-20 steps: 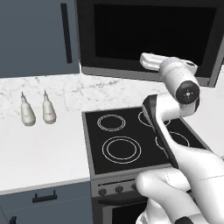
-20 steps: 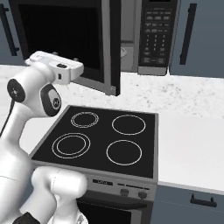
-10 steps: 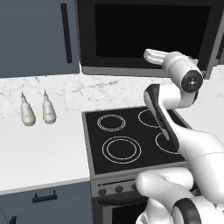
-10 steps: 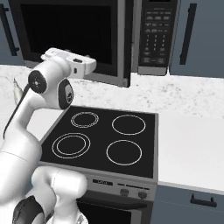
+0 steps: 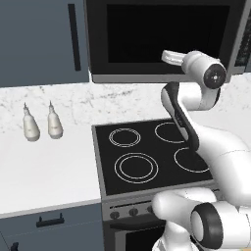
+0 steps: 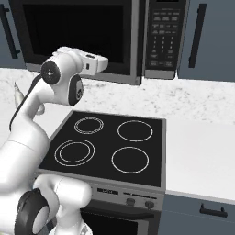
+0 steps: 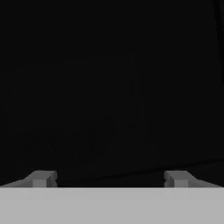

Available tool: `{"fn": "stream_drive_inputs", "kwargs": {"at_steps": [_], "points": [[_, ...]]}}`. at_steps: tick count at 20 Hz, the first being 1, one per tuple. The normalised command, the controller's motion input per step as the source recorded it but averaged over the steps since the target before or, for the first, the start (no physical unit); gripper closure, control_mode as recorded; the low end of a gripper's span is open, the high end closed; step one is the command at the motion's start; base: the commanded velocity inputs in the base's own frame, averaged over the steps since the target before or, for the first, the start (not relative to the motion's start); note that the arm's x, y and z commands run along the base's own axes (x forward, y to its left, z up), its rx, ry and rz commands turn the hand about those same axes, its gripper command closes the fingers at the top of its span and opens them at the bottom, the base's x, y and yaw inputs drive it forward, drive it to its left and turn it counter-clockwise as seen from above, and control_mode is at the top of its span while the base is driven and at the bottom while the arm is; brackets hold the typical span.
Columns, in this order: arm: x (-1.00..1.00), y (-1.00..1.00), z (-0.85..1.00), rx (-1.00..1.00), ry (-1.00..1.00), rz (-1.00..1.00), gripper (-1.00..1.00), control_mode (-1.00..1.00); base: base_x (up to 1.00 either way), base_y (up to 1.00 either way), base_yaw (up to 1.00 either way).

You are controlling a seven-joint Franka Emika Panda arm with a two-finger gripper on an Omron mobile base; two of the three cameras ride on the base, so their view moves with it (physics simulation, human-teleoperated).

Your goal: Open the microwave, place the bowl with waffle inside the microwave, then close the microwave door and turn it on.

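Microwave door [image 5: 166, 37] nearly shut, right ahead of gripper [image 7: 109, 178].

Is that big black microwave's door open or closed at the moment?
Still slightly open. The wide dark glass microwave door stands slightly out from the black microwave front, no grey interior visible, with the tool facing it.

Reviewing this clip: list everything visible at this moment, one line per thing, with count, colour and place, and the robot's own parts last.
microwave: one, black, mounted above the counter
microwave door: one, dark glass, shut or nearly so
button panel: one, dark, right of the door
stovetop: one, black, four rings, below the microwave
bottles: two, pale grey, on the counter left of the stovetop
counter: white marble
cabinet door: blue-grey, black bar handle
gripper: one, fingers apart, facing the dark door
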Motion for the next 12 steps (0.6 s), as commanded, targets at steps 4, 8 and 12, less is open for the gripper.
{"fn": "stream_drive_inputs", "kwargs": {"at_steps": [4, 8, 12], "points": [[0.4, -0.08, 0.0, 0.0, 0.06, 0.0, -1.0, -1.0, 0.0, 0.0, 0.0], [0.33, -0.06, 0.0, 0.0, 0.04, 0.0, -1.0, -1.0, 0.0, 0.0, 0.0], [0.28, 0.0, 0.0, 0.0, 0.02, 0.0, -1.0, -1.0, 0.0, 0.0, 0.0]]}}
